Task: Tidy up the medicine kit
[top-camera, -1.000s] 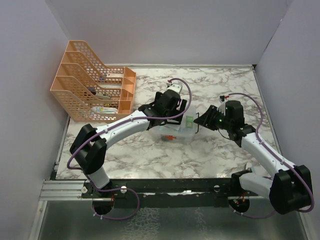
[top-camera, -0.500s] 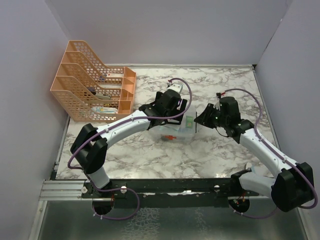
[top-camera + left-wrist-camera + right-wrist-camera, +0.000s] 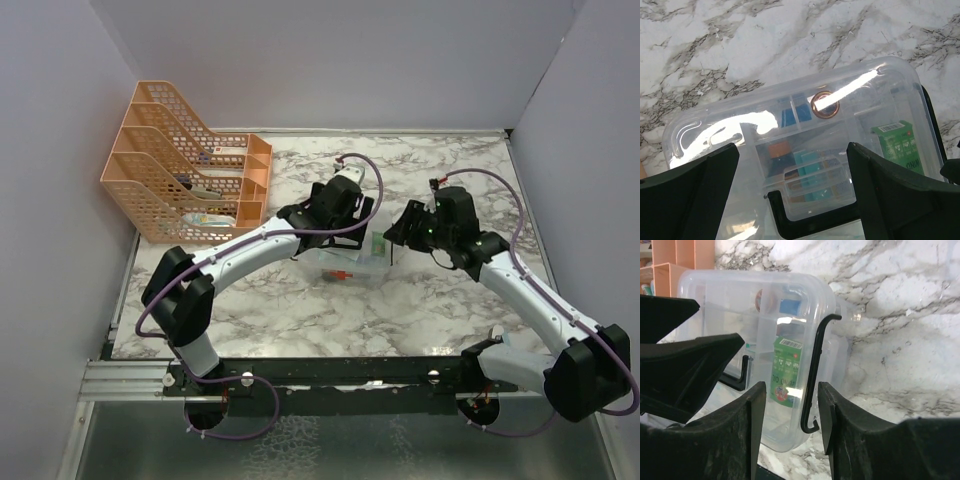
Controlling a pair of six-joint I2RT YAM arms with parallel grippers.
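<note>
On the bench (image 3: 440,300), the kit box (image 3: 345,268) sets its black latch (image 3: 813,375) dead ahead of the released right end effector (image 3: 790,390) — left end effector (image 3: 792,150) likewise spread.

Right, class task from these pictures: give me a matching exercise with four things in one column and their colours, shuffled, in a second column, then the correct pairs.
Things:
1. carton inside the box
2. file rack at the table's back left
3. wire clasp on the box's side
4. storage box

Colours:
a. black
b. clear
c. green
d. orange

Pairs: 1-c, 2-d, 3-a, 4-b.
</note>
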